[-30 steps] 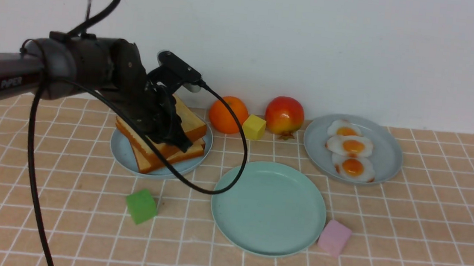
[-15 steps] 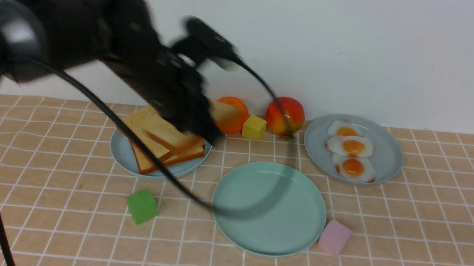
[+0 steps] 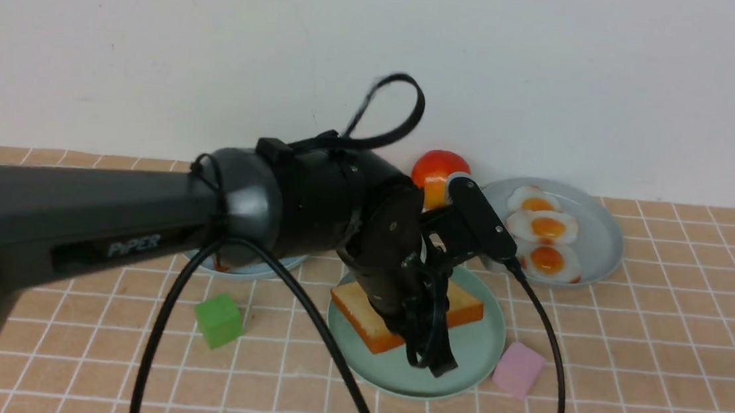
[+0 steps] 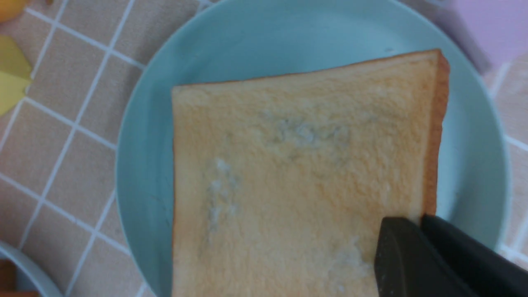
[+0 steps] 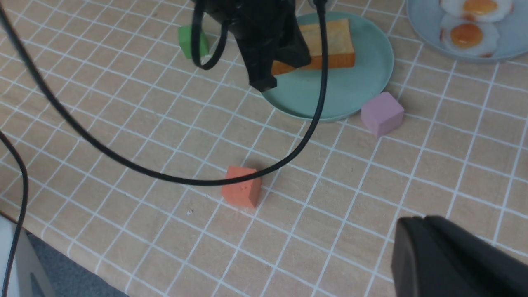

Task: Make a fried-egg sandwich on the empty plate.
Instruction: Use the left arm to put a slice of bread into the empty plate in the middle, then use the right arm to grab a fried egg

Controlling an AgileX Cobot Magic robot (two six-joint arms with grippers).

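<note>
The mint-green plate sits mid-surface and carries one toast slice, with the left hand pinching its near edge. The slice looks light, spongy and grippy, best held by a crust edge. The fried eggs look floppier.

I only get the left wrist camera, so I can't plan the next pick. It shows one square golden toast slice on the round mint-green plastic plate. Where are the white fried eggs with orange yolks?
Observer: Three fried eggs lie in a row on a round pale blue-grey plate, behind and right of the mint-green plate holding your toast slice.
Operator: Any loose items near my plate?
Observer: A small green cube stands on the checked peach tablecloth to its left, apart from the rim.
Operator: And the right gripper?
Observer: It hangs over bare tablecloth, nearer the robot than both plates.
</note>
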